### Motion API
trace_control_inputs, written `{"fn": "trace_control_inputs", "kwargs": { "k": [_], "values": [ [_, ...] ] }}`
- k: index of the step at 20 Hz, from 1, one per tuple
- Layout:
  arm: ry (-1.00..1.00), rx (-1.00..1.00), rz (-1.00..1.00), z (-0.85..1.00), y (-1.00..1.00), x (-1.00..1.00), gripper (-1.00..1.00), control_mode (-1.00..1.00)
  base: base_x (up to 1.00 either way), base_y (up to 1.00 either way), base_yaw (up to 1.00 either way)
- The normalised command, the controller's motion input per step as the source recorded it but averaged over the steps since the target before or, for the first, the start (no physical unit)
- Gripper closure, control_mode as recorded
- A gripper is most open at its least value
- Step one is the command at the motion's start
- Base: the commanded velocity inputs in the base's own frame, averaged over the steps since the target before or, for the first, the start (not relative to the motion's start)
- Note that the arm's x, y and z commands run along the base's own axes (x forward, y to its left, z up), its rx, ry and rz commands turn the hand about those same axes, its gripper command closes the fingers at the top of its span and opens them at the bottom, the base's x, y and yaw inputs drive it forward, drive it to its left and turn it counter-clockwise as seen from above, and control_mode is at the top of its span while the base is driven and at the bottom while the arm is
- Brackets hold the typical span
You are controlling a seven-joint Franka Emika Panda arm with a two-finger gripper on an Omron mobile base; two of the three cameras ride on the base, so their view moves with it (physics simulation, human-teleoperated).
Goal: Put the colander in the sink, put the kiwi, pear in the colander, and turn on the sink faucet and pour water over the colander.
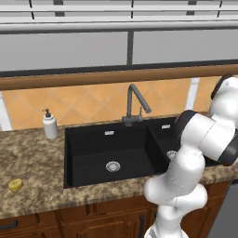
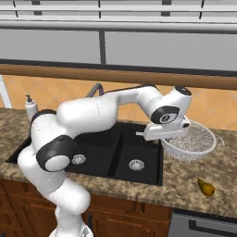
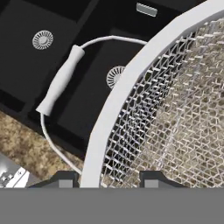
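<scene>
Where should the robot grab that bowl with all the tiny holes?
Best on the colander's thick white rim, coming down from above with one finger inside the bowl and one outside. The rim is a firm, solid band, while the mesh wall is thin and curved. The gripper straddles the rim that way now, near the side handle.

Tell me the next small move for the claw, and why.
Probably close the claw on the colander's rim to grip it. The claw straddles its rim, but the fingers are still open, so it isn't gripped yet, and it appears to stand level on the counter beside the sink's right edge.
</scene>
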Motion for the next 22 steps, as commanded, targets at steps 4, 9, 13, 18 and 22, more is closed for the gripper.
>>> {"fn": "trace_control_inputs", "kwargs": {
  "k": [4,9,13,18,22],
  "values": [
    [0.06,-0.02,0.08,0.05,1.00,-0.59,1.00,-1.00,0.00,0.00,0.00],
    [0.00,0.07,0.15,-0.08,1.00,-0.04,1.00,-1.00,0.00,0.00,0.00],
    [0.09,0.10,0.23,-0.07,1.00,0.10,1.00,-1.00,0.00,0.00,0.00],
    [0.16,0.12,0.27,-0.16,1.00,0.32,1.00,-1.00,0.00,0.00,0.00],
    [0.10,0.02,0.17,-0.34,1.00,0.23,1.00,-1.00,0.00,0.00,0.00]
  ]
}}
